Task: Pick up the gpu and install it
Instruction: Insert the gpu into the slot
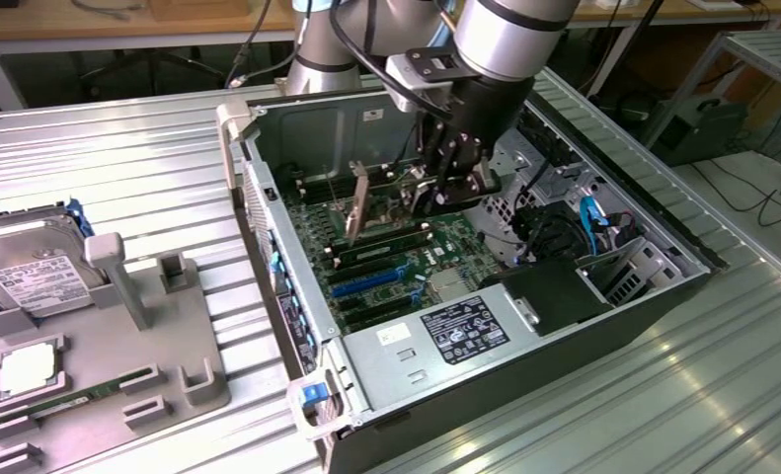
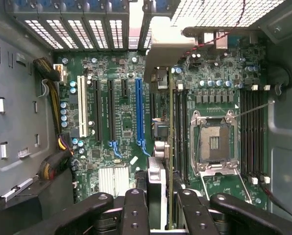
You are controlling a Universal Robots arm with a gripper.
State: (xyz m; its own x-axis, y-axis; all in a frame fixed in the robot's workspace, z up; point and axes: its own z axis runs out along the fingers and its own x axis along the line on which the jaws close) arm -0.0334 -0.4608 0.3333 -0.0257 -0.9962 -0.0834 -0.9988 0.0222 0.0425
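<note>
I am holding the gpu (image 1: 359, 209) (image 2: 160, 132) clamped in the gripper (image 1: 429, 197) (image 2: 160, 205), with one finger (image 2: 136, 210) pressing on each flat face of the card. The arm is reaching down into the open computer case (image 1: 278, 247), which is lying on its side on the ribbed metal table (image 1: 126, 168).

In the wrist view I am looking along the card's top edge. It is standing on edge over the motherboard (image 2: 111, 63), between the long blue slot (image 2: 138, 112) and the memory slots (image 2: 181, 127) beside the empty CPU socket (image 2: 214, 142). Its silvery bracket (image 2: 163, 49) is pointing toward the slotted rear wall of the case. I cannot tell whether its lower edge is touching a slot.

Toward the exterior view's left, well apart from the case, a grey fixture (image 1: 140, 336) is carrying a hard drive (image 1: 35, 276), a processor chip (image 1: 28, 367) and a green memory stick (image 1: 61, 403). The power supply (image 1: 443, 331) is sitting at the near end of the case.
</note>
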